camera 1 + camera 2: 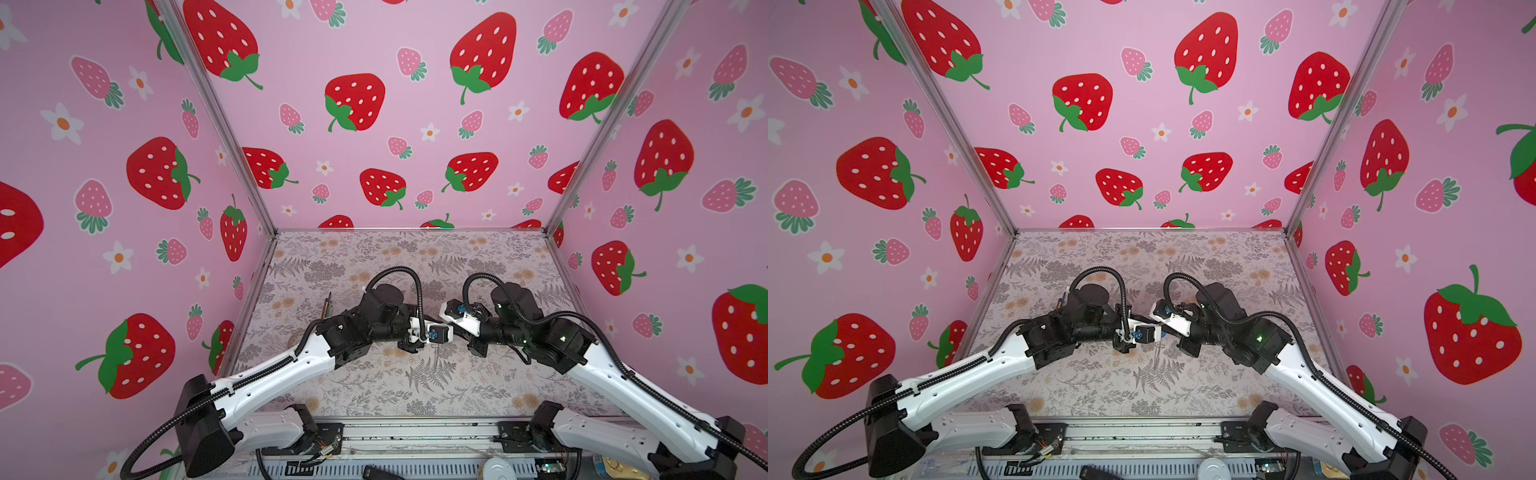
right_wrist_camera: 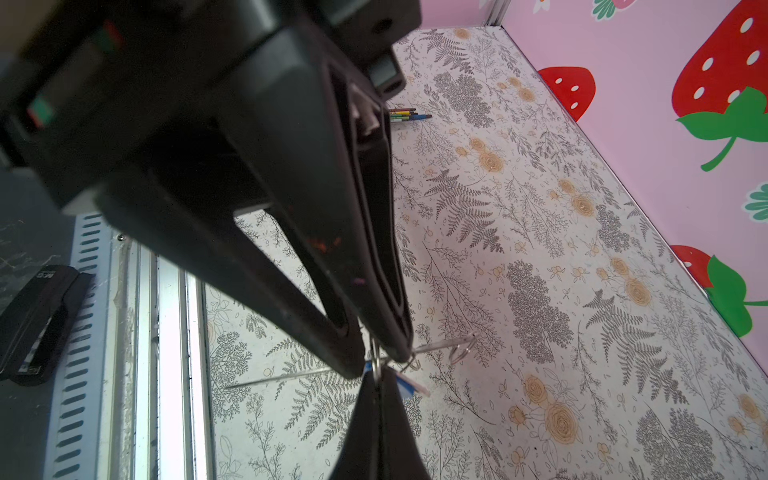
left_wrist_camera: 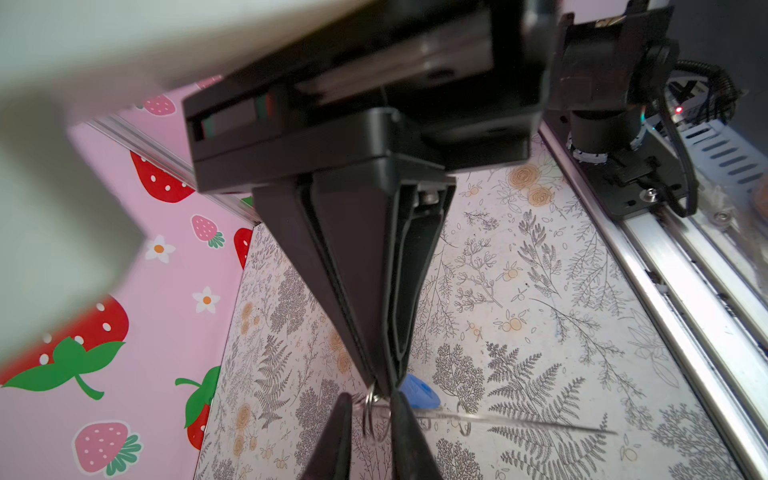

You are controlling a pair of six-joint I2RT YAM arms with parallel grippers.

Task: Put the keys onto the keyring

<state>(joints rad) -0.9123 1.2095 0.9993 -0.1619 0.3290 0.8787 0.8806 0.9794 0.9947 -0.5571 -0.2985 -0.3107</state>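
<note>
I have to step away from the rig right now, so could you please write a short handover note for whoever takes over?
Left pincer: slightly open around the parts at the right pincer's tips, held above the table.
Right pincer: shut, tip to tip with the left. The keyring, edge-on as a thin line, runs out from its tips and appears pinched there.
Done: both parts are up and brought together mid-table.
Unclear: whether the tag's silver loop is on the keyring yet.
Left to do: finish threading, confirm, release.
</note>
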